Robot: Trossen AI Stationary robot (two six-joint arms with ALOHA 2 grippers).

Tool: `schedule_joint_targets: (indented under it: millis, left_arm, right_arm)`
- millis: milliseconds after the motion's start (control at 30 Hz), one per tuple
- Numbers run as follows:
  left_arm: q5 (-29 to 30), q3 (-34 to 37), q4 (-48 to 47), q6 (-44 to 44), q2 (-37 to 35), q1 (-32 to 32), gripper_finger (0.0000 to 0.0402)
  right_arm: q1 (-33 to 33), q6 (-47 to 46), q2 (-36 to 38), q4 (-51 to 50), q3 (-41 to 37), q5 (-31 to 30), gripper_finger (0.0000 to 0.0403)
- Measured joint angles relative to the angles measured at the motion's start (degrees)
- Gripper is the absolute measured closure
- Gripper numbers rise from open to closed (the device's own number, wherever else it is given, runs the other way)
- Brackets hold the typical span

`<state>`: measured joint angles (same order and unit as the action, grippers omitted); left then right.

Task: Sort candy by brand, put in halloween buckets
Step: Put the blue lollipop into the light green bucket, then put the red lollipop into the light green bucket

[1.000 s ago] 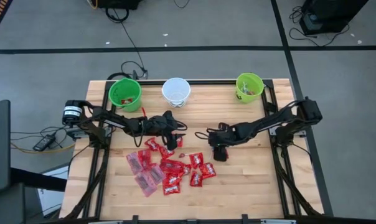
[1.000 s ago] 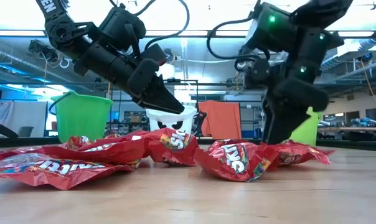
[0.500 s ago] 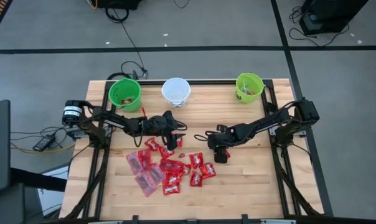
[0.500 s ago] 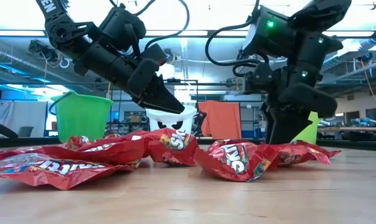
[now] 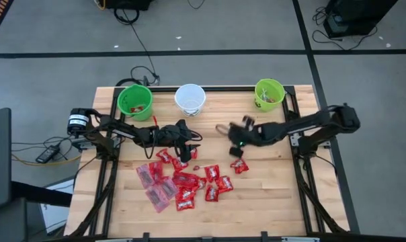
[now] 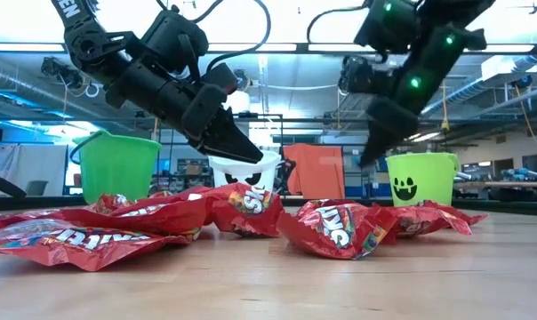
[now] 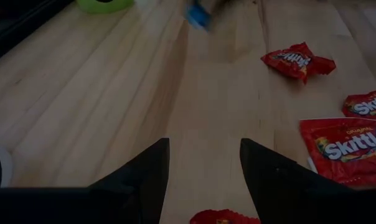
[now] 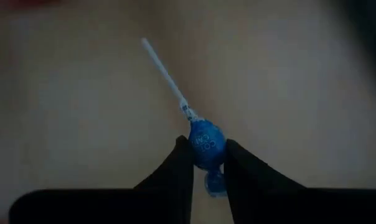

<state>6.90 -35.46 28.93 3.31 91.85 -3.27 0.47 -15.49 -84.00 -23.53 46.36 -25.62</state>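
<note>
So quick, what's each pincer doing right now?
Left pincer: open, empty, hanging over the red candy packets.
Right pincer: closed on a blue lollipop, raised off the table.

A wooden table (image 5: 270,195) carries three buckets along its twelve o'clock edge: a green bucket (image 5: 135,101) toward ten o'clock, a white bucket (image 5: 189,99) near twelve, and another green bucket (image 5: 269,94) toward two o'clock. Red candy packets (image 5: 184,183) lie scattered around the centre, spreading toward seven o'clock, with one red packet (image 5: 240,166) set slightly apart toward three. The left gripper (image 5: 187,144) hangs over the cluster's twelve o'clock edge. The right gripper (image 5: 224,131) hovers mid-table, between the white bucket and the right green one.
</note>
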Motion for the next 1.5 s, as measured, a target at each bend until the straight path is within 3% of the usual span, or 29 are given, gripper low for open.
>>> schedule_joint_targets:
  millis: [200, 300, 533, 733, 833, 1000, 1133, 1267, 1500]
  left_arm:
    - [0.0, 0.0, 0.0, 0.0, 0.0, 0.0, 0.02]
    - [0.0, 0.0, -0.1, 0.0, 0.0, 0.0, 0.02]
    - [0.0, 0.0, -0.1, -0.1, 0.0, 0.0, 0.02]
    - [0.0, 0.0, -0.1, -0.6, 0.0, 0.0, 0.02]
    - [-0.6, 0.0, -0.1, -1.5, 0.0, 0.0, 0.02]
    - [-0.9, 0.0, -0.1, -1.7, 0.0, 0.0, 0.02]
    - [-1.0, 0.0, -0.1, -1.7, 0.0, 0.0, 0.02]
    - [-1.9, 0.0, -0.8, -1.4, 0.0, 0.0, 0.02]
    - [-3.6, 0.0, -8.2, -0.4, -0.6, -0.2, 0.0199]
  right_arm:
    - [-8.1, -2.8, 10.6, -3.9, 0.1, -19.3, 0.033]
    - [-15.0, -7.0, 14.5, -6.9, 0.1, -24.6, 0.0329]
    - [-31.4, -9.6, 17.7, -10.0, 0.1, -21.1, 0.0262]
    - [-35.8, -5.4, 17.8, -9.6, 0.1, -16.2, 0.0207]
    - [-34.8, -1.3, 18.6, -9.6, 0.1, -11.9, 0.0182]
    - [-29.2, 4.9, 19.2, -11.3, 0.1, 8.0, 0.0162]
    - [-21.5, 4.5, 18.4, -11.3, 0.1, 18.5, 0.0168]
    - [-13.0, 2.8, 16.5, -10.5, 0.1, 20.5, 0.0178]
    - [-2.4, -2.8, 11.8, -4.8, 0.1, 13.1, 0.019]
